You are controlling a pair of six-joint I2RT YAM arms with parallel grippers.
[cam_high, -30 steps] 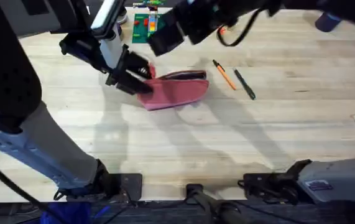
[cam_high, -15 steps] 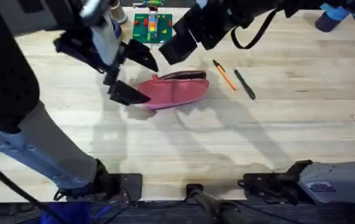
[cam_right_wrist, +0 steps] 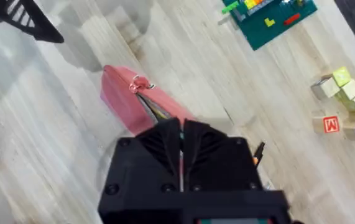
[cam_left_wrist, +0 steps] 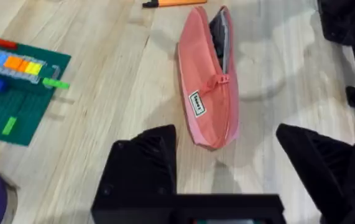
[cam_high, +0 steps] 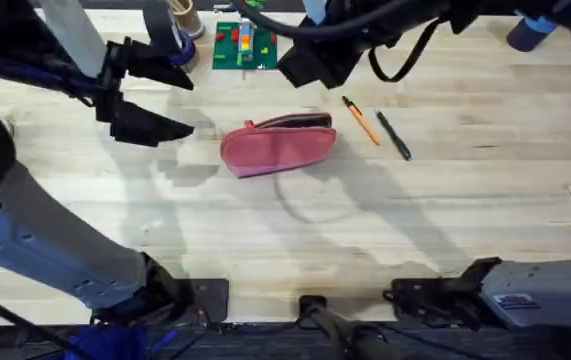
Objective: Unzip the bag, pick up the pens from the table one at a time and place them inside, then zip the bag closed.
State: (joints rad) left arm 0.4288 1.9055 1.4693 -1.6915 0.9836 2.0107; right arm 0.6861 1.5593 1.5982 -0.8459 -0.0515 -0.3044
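Lying flat on the counter point(cam_high: 295, 240), the bag point(cam_high: 277, 146) has its zipper partly undone, a dark gap showing at the far end in the left wrist view. At the bag's 3 o'clock, well clear of it, the orange pen point(cam_high: 361, 121) and the black pen point(cam_high: 394, 135) lie side by side. At its 9 o'clock hangs the left gripper point(cam_high: 155, 98), fingers spread wide, holding nothing. The right gripper point(cam_high: 305, 62) hovers at the bag's 12 o'clock, fingers point(cam_right_wrist: 165, 143) pressed together. Beyond them a green brick plate point(cam_high: 242, 45) rests on the counter.
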